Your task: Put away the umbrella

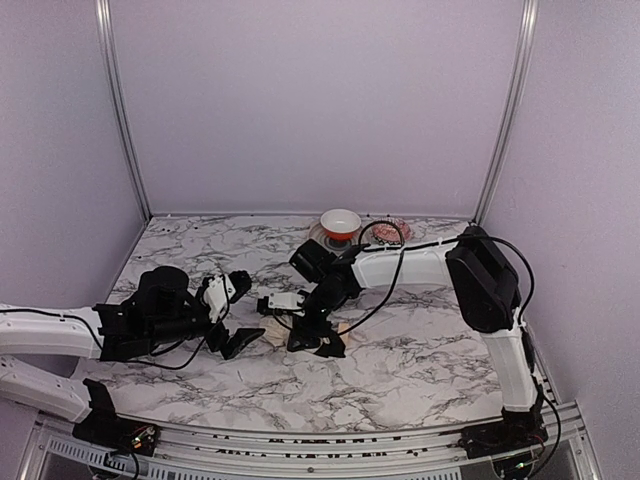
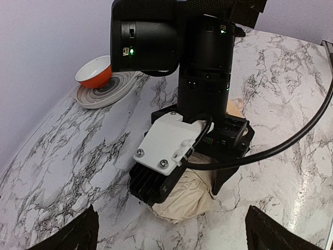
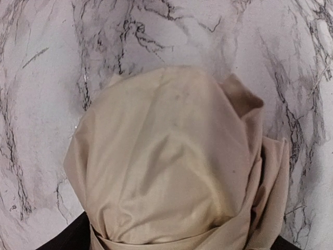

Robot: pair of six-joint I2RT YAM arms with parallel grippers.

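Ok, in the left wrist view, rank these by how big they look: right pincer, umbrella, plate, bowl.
1. right pincer, closest to the camera.
2. umbrella, though partly hidden.
3. plate.
4. bowl.

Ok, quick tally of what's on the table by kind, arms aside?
Umbrella: 1
Bowl: 1
Plate: 1
Reddish patterned item near the back wall, kind unclear: 1
Total: 4
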